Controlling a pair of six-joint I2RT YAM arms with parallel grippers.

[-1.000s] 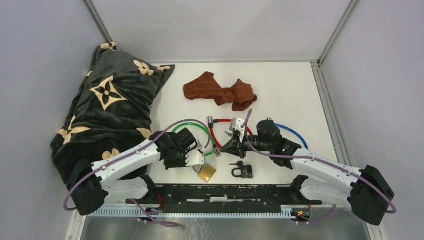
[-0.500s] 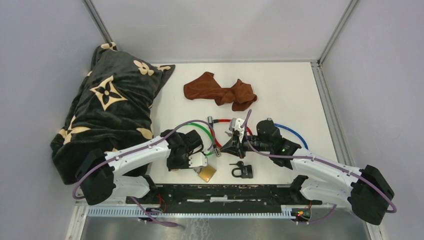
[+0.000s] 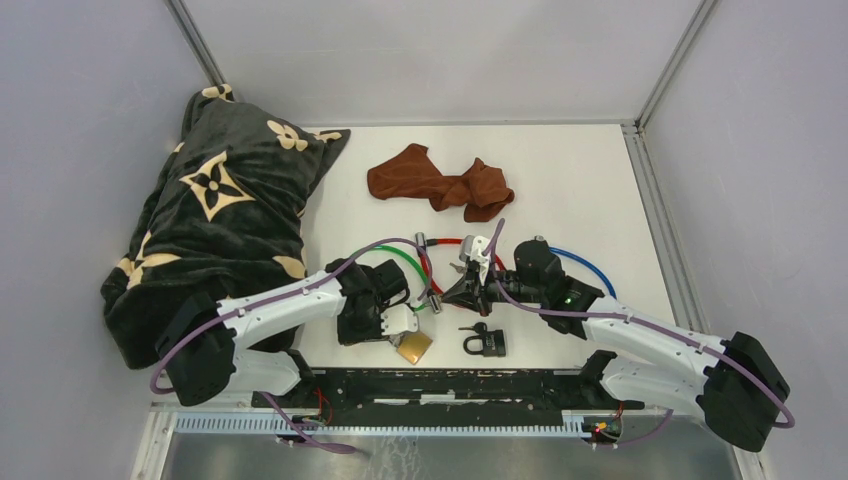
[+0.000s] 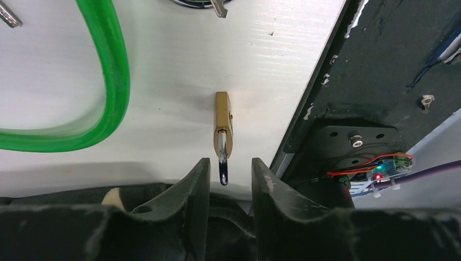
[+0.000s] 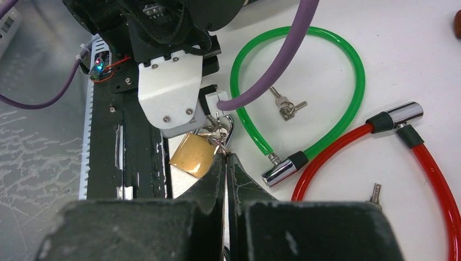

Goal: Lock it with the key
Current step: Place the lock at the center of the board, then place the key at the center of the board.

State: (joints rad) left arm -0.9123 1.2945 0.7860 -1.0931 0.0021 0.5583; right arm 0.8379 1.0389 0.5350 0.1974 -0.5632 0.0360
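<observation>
A brass padlock (image 3: pixel 414 346) lies near the table's front edge. In the left wrist view its body (image 4: pixel 223 124) is edge-on and its steel shackle (image 4: pixel 223 166) pokes between my fingers. My left gripper (image 3: pixel 402 330) (image 4: pixel 225 169) is open, with the shackle just inside its tips and no contact showing. My right gripper (image 3: pixel 466 291) (image 5: pixel 225 159) is shut on nothing, held above and to the right of the padlock (image 5: pixel 193 155).
Green (image 3: pixel 392 255), red (image 3: pixel 446 243) and blue (image 3: pixel 585 265) cable locks lie mid-table. A black padlock (image 3: pixel 486 343) sits right of the brass one. Loose keys (image 5: pixel 286 107) lie inside the green loop. A brown cloth (image 3: pixel 440 183) and a black blanket (image 3: pixel 215 215) lie behind.
My left arm has moved only slightly, and its gripper has begun to open at the brass padlock's shackle. The right arm has not moved.
</observation>
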